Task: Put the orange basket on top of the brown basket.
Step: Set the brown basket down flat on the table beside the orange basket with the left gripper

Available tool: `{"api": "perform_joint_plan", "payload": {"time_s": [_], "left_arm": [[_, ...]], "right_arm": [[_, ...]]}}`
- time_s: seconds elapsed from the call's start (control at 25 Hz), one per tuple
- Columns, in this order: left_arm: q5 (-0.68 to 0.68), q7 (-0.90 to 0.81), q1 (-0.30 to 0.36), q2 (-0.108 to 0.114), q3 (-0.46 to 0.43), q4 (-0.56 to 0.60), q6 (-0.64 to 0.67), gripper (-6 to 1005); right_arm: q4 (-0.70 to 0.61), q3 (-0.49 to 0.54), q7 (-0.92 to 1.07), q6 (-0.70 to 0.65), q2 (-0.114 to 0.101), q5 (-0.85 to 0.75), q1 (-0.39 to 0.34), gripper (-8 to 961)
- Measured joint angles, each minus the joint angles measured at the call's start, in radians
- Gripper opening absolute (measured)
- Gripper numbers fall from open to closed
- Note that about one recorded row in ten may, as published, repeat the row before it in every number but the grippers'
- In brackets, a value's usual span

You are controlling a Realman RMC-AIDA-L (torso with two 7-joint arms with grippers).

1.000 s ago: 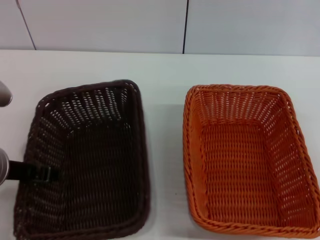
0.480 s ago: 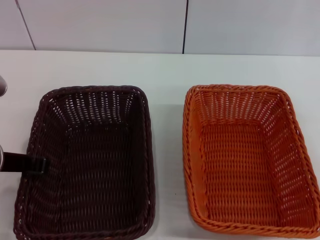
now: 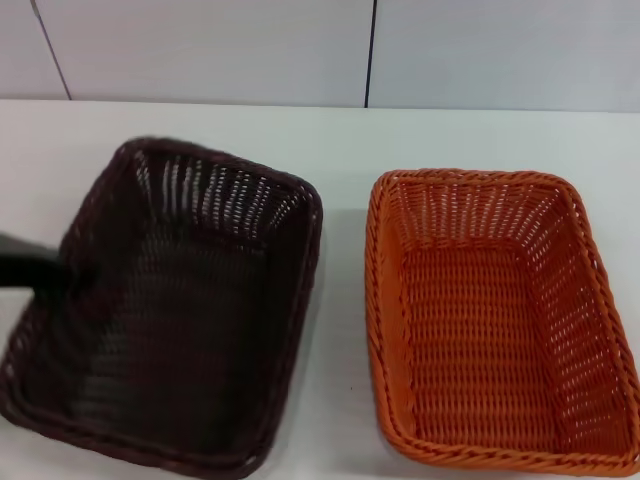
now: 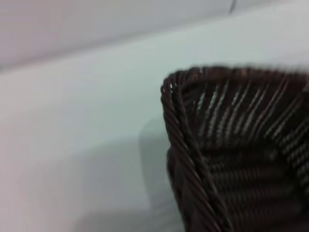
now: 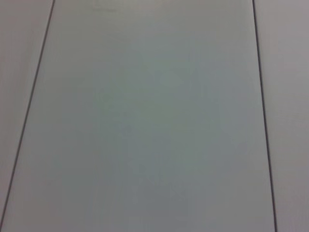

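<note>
The brown basket (image 3: 210,195) is on the left of the head view, raised and tilted, turned with its near end toward the left edge. My left gripper (image 3: 38,270) shows as a dark finger at its left rim and is shut on that rim. A corner of the brown basket's braided rim (image 4: 179,130) fills the left wrist view, above the white table. The orange basket (image 3: 470,210) sits flat and empty on the table at the right, a narrow gap from the brown one. My right gripper is out of view.
The white table (image 3: 340,150) runs back to a white panelled wall (image 3: 200,50). The right wrist view shows only pale wall panels (image 5: 154,116). A small dark speck (image 3: 350,388) lies on the table between the baskets.
The brown basket has been lifted and swung: its far end rose and moved right, its near end shifted left. The left gripper moved up with the rim. The orange basket has not moved.
</note>
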Motion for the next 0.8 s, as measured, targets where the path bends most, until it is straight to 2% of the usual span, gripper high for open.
{"api": "perform_joint_plan", "payload": {"time_s": [0.08,0.12,0.16,0.2,0.24,0.28,0.32,0.36,0.4,0.52,0.56,0.6,0.72,0.76,0.8], "left_arm": [[-0.150,0.186,-0.051,0.002,-0.180,0.067,-0.050,244],[-0.192,0.244,-0.068,0.003,-0.233,0.091,-0.068,241],[-0.258,0.369,-0.118,0.005,-0.345,0.141,-0.134,238],[-0.258,0.369,-0.118,0.005,-0.345,0.141,-0.134,235],[-0.289,0.501,-0.181,0.011,-0.460,0.201,-0.216,231],[-0.289,0.501,-0.181,0.011,-0.460,0.201,-0.216,228],[-0.299,0.552,-0.209,0.014,-0.501,0.223,-0.250,225],[-0.312,0.650,-0.263,0.034,-0.578,0.276,-0.323,222],[-0.312,0.650,-0.263,0.034,-0.578,0.276,-0.323,220],[-0.339,0.768,-0.332,0.087,-0.640,0.365,-0.430,214],[-0.370,0.839,-0.364,0.132,-0.640,0.427,-0.487,212],[-0.370,0.839,-0.364,0.132,-0.640,0.427,-0.487,212],[-0.407,0.929,-0.407,0.188,-0.635,0.515,-0.551,212],[-0.418,0.976,-0.437,0.215,-0.635,0.571,-0.579,212],[-0.418,0.976,-0.437,0.215,-0.635,0.571,-0.579,212]], "right_arm": [[0.000,0.001,0.000,0.000,0.000,0.003,-0.007,514],[0.000,0.002,0.000,0.000,0.001,0.005,-0.010,514],[0.000,0.005,0.000,0.000,0.002,0.006,-0.016,514],[0.000,0.005,0.000,0.000,0.002,0.006,-0.016,514],[0.000,0.006,0.000,0.000,0.003,0.006,-0.020,514],[0.000,0.007,0.000,-0.001,0.003,0.006,-0.023,514],[0.000,0.007,0.000,-0.001,0.004,0.007,-0.025,514],[0.000,0.008,0.001,-0.001,0.005,0.007,-0.030,514],[0.000,0.008,0.001,-0.001,0.005,0.007,-0.030,514],[0.000,0.008,0.001,-0.001,0.006,0.010,-0.044,514],[0.001,0.008,0.001,-0.001,0.007,0.021,-0.056,514],[0.001,0.008,0.001,-0.001,0.007,0.021,-0.056,514],[0.005,0.004,0.001,0.000,0.008,0.051,-0.083,514],[0.007,0.005,0.001,0.006,0.010,0.060,-0.105,514],[0.007,0.005,0.001,0.006,0.010,0.060,-0.105,514]]}}
